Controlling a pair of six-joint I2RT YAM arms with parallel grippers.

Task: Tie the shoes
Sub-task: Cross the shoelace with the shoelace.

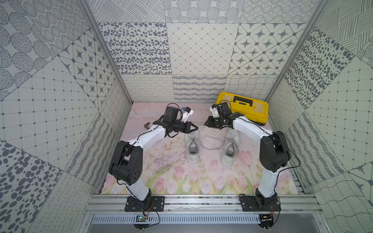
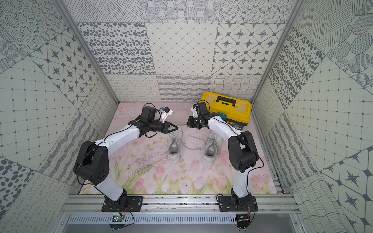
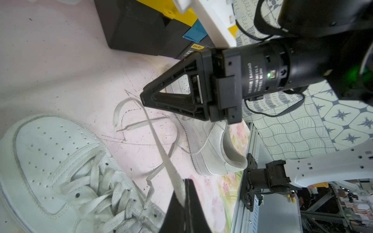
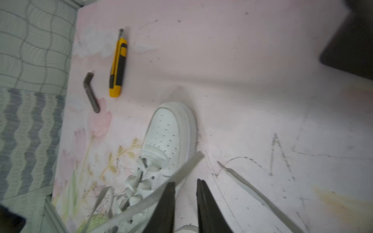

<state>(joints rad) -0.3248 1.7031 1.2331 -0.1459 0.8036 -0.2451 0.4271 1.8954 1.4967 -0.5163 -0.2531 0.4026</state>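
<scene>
Yellow toolbox [image 1: 242,107] far right, lid shut, contents hidden.
Left shoe [image 1: 192,149], right shoe [image 1: 230,148] mid-counter [image 1: 161,161], heels near; left hand [image 1: 196,127] clenched on lace [image 3: 161,153]; right hand [image 1: 205,123] released; hex key [image 4: 90,92], knife [image 4: 118,66] far left.

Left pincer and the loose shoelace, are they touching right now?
Touching. The left wrist view shows the left pincer closed on the lace: the flat strip runs straight out from between its fingertips, with no gap either side.

free: near mat [image 1: 181,181] | blocked: toolbox [image 1: 254,109], laces [image 3: 159,145] between shoes [image 1: 191,157]
</scene>
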